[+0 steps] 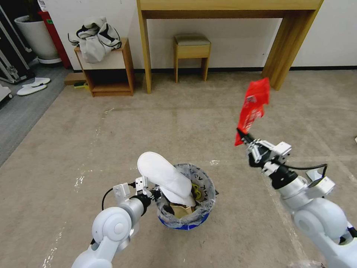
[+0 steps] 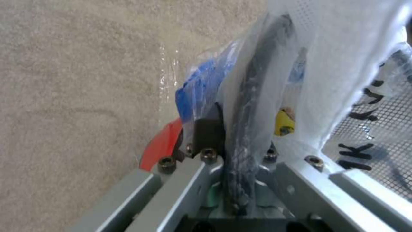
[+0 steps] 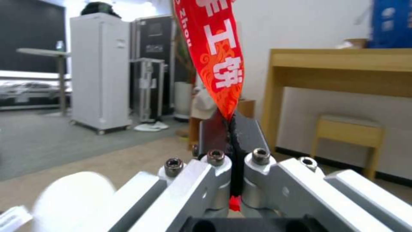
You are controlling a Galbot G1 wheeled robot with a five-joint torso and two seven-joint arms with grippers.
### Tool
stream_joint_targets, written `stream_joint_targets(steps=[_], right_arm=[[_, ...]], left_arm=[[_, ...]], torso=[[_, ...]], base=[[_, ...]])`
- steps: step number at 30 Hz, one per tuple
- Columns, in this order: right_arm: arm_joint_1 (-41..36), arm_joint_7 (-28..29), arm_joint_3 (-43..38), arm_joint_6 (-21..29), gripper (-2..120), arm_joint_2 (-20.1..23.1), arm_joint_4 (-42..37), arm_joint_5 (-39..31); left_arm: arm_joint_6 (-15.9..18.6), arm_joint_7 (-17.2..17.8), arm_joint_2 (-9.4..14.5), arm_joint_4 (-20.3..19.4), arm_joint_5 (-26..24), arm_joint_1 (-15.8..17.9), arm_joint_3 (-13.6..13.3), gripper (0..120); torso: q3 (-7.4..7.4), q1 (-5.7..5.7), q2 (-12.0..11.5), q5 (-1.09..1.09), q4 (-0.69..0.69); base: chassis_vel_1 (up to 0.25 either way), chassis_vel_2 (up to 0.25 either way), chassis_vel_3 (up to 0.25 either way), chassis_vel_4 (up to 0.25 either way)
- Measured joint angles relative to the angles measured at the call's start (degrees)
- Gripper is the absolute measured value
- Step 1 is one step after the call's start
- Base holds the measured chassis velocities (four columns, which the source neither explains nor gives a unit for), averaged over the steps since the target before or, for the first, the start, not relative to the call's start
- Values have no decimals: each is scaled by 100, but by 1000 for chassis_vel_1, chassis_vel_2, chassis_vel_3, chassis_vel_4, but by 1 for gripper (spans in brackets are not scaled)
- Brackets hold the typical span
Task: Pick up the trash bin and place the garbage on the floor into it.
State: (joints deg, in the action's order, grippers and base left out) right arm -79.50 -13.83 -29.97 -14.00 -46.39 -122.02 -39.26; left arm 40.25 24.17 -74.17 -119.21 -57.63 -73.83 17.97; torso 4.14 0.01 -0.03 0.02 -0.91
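The trash bin [image 1: 200, 219], a small white bucket with a blue band and a clear liner, is low in front of me. A white slipper [image 1: 163, 175] sticks out over its far-left rim, above a crumpled brown paper bag [image 1: 181, 211]. My left gripper [image 1: 154, 193] is shut on the bin's left rim. In the left wrist view that gripper [image 2: 240, 129] pinches the rim and liner, with the blue band [image 2: 195, 90] beside it. My right gripper [image 1: 247, 140], raised right of the bin, is shut on a red wrapper [image 1: 254, 104] that stands upward. The right wrist view shows the gripper [image 3: 231, 129] and wrapper [image 3: 217, 54] too.
Beige carpet lies all around. At the back stand a wooden side table [image 1: 126, 67] with a grey-white jacket [image 1: 96, 37], a small stool [image 1: 191, 52] and a large wooden table [image 1: 290, 41]. A white planter [image 1: 35, 35] and a pair of white slippers [image 1: 33, 86] are far left.
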Motion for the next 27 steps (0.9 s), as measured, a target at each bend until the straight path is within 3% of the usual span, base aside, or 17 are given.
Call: stream_joint_targets(steps=[8,27], right_arm=[[-60,-285,372,149,0,140,-341,183],[51,-633,884,421,0,69,-273,417]], left_arm=[[0,10,-57,73,60,-8,-7,1],[24,14,-44,-21,5,7,-91,1]], torso=[[0,0,0,0,0],[0,0,0,0,0]], base=[[0,0,0,0],[0,0,0,0]])
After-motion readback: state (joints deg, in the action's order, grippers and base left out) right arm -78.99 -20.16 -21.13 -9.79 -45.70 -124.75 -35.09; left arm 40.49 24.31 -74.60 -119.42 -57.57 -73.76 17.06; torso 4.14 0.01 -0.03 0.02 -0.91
